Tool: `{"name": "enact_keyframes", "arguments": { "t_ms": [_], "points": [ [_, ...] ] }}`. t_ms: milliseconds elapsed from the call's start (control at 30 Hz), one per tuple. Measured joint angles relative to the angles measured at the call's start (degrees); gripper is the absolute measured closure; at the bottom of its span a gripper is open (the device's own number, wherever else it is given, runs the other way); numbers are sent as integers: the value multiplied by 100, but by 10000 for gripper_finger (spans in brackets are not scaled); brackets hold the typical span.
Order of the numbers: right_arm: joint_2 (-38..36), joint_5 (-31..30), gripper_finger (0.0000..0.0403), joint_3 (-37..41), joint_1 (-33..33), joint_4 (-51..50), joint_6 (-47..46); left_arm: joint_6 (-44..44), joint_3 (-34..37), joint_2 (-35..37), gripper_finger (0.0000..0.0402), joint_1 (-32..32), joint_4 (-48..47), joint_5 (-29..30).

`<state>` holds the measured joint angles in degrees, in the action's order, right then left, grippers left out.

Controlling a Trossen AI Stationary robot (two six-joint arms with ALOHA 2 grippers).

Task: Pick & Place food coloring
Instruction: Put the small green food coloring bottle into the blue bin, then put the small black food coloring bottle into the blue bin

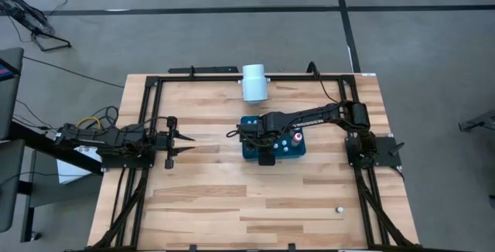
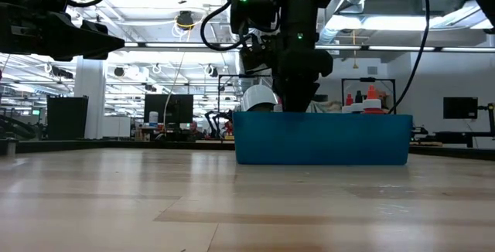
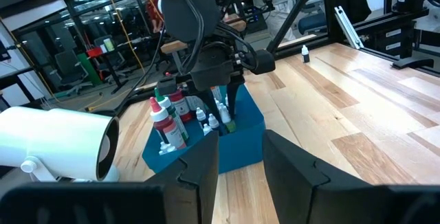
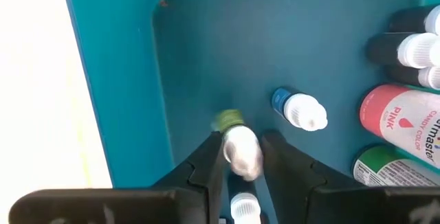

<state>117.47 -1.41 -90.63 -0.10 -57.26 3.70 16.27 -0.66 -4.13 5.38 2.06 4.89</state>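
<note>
The food coloring bottles stand in a dark teal tray (image 1: 249, 152) at the table's middle; reds and whites (image 1: 290, 141) show beside the arm. My right gripper (image 4: 242, 157) reaches down into the tray (image 4: 275, 38), shut on a tiny green bottle with a white cap (image 4: 239, 147). A blue-bodied bottle (image 4: 297, 109) stands next to it on the tray floor, with larger pink (image 4: 405, 117) and green (image 4: 388, 169) bottles further along. My left gripper (image 1: 182, 144) waits open above the table's left part, pointing at the tray (image 3: 240, 148). My right gripper pinches the tiny green bottle by its white cap (image 4: 242, 141) between the two fingers, coming from above and pointing down into the tray. The bottle is tilted, its green body (image 4: 227, 119) toward the tray floor; whether it rests there I cannot tell.
A large white cylinder (image 1: 254, 82) lies at the table's far edge behind the tray. One stray small bottle (image 1: 338, 209) stands on the wood near the right near corner. A black frame runs along the table's edges. Bare wood lies between my left gripper and the tray.
</note>
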Motion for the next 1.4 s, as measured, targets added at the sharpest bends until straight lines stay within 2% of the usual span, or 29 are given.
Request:
{"name": "enact_keyframes", "arguments": {
  "t_ms": [367, 600, 800, 1100, 1400],
  "points": [
    [-4, -4, 271, 0, -4, -70, -20, 0, -1, -1, 297, -1, -1, 0],
    [-69, -29, 260, -4, 41, -243, -66, 0, 0, 0, 297, 0, -1, 0],
    [-72, -203, 261, -508, 249, -759, -120, 0, 1, -1, 297, -1, -2, 0],
    [-75, -323, 262, -1355, 913, -1612, -1306, 0, 0, 0, 297, 0, -1, 0],
    [-228, -317, 268, -1371, 1893, -1654, -1839, 0, -1, 1, 297, 1, 0, 0]
  ]
}}
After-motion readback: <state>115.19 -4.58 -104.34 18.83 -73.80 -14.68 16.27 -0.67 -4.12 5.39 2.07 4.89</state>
